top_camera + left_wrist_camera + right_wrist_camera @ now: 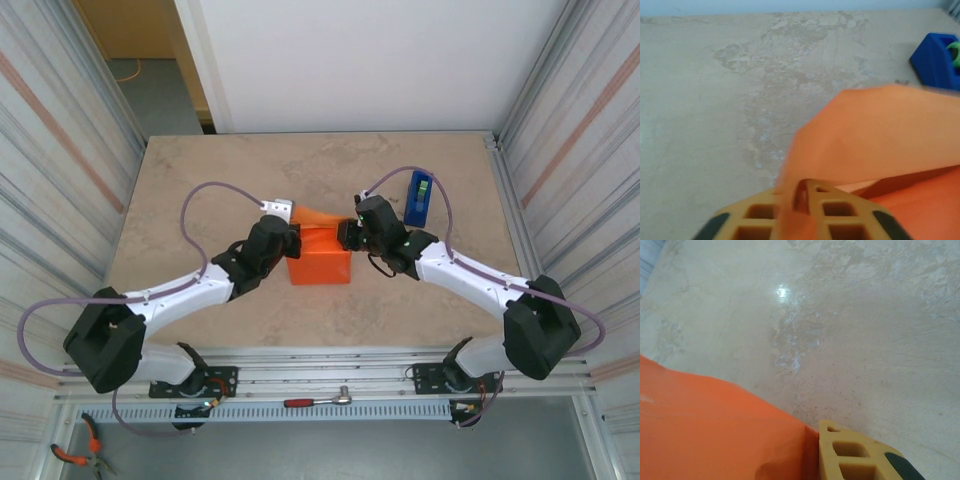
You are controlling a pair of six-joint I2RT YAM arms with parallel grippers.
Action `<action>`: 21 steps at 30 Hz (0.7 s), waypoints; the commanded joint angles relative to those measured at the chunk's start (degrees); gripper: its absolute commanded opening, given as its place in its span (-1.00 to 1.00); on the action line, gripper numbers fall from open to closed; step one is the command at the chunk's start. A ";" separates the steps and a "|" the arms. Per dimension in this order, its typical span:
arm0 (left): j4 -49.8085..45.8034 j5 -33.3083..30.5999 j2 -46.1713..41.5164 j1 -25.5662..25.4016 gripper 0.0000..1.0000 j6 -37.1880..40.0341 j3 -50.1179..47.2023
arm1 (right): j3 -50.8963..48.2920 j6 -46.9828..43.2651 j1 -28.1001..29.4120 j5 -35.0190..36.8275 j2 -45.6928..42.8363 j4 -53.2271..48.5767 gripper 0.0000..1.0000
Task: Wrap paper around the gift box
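Left end effector [802, 196] pinches the paper [875, 135] flap, I guess to fold it over; right end effector [347, 235], can't tell its grip.

No text, label, brand or number legible to me in any view. Blue tape dispenser [418, 197] faces me unmarked as far as I can make out. Paper [320, 262] is plain orange.
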 commanded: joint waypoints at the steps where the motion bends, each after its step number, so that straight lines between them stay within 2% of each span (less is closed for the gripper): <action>1: 0.21 1.88 -2.65 -1.28 -0.27 0.49 -1.45 | -2.55 -0.02 0.34 0.67 0.94 0.11 -0.97; 6: 0.26 0.16 -7.83 -0.80 0.41 1.42 -1.78 | -3.47 -0.19 0.34 0.74 1.20 0.61 -0.97; 10: 0.24 -0.01 -10.95 0.57 0.74 1.16 -2.47 | -3.58 -0.15 0.32 0.60 1.46 0.57 -0.97; 13: -0.39 0.85 -12.60 1.88 0.84 1.07 -3.22 | -3.59 -0.19 0.22 0.57 1.38 0.66 -0.97; 21: 0.42 4.11 -12.70 2.33 0.87 0.72 -5.47 | -3.21 -0.19 0.11 0.21 1.73 0.66 -0.97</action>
